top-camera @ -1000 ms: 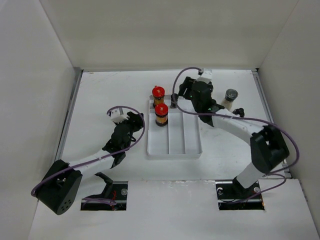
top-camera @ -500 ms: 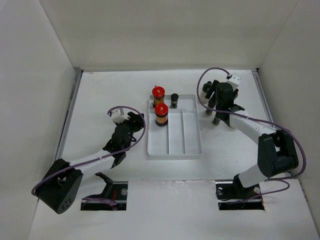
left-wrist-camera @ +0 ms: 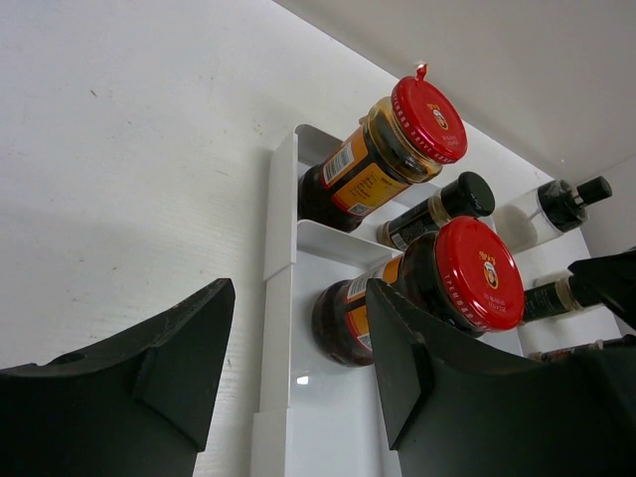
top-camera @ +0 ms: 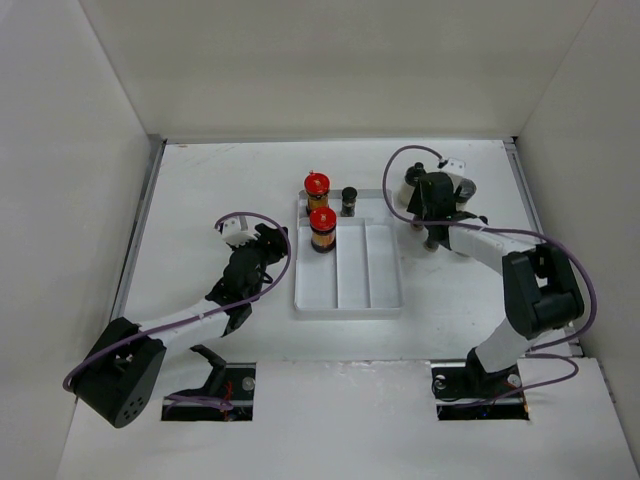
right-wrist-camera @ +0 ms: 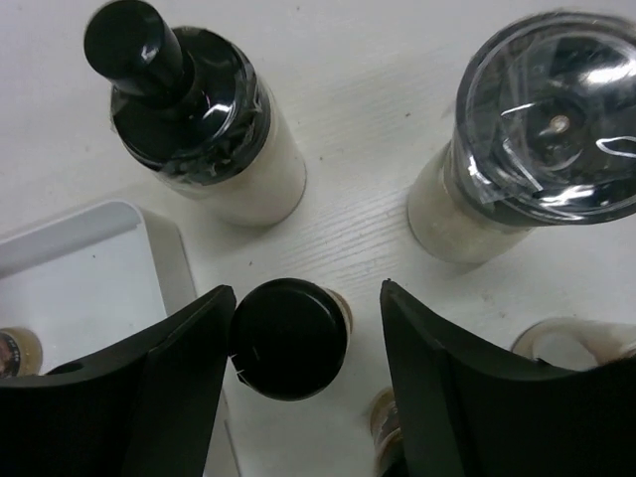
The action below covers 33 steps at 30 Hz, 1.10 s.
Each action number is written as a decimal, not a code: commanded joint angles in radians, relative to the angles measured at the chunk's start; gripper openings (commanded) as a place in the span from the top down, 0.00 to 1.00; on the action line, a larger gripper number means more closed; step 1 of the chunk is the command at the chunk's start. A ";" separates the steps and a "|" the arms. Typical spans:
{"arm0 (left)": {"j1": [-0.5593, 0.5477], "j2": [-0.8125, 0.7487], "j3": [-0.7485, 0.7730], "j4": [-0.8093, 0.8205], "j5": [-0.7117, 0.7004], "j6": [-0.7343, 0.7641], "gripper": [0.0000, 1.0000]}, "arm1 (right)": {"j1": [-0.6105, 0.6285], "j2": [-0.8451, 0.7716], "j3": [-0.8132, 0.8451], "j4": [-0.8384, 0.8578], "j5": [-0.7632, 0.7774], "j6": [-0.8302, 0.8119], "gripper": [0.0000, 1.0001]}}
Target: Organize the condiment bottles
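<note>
Two red-capped amber bottles (top-camera: 316,186) (top-camera: 322,226) stand in the white tray, one in the left front compartment and one in the back compartment. A small black-lidded bottle (top-camera: 349,198) stands in the back compartment. My right gripper (right-wrist-camera: 306,298) is open and points down just right of the tray. A small black-lidded bottle (right-wrist-camera: 288,338) stands between its fingers, against the left one. A whitish bottle with a black spout cap (right-wrist-camera: 199,124) and a clear-lidded grinder (right-wrist-camera: 532,129) stand beyond it. My left gripper (left-wrist-camera: 298,298) is open and empty at the tray's left wall, facing the red-capped bottles (left-wrist-camera: 397,139) (left-wrist-camera: 437,288).
Another small bottle (right-wrist-camera: 386,422) peeks out by my right finger, mostly hidden. The tray's rim (right-wrist-camera: 94,238) lies just left of my right gripper. White walls close the table at the back and both sides.
My right gripper left the small black-lidded bottle in the tray's back compartment and moved right. It now hangs open over the bottles beside the tray. The left arm has not moved.
</note>
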 commanded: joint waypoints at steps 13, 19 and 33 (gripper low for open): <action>0.000 -0.001 0.000 0.058 0.009 -0.009 0.46 | 0.086 -0.115 0.009 0.181 0.055 -0.062 0.59; 0.003 0.000 -0.002 0.058 0.009 -0.009 0.46 | 0.155 -0.059 0.113 0.193 -0.009 -0.066 0.59; 0.011 -0.017 -0.008 0.058 0.004 -0.009 0.46 | 0.173 0.238 0.308 0.170 -0.051 -0.063 0.58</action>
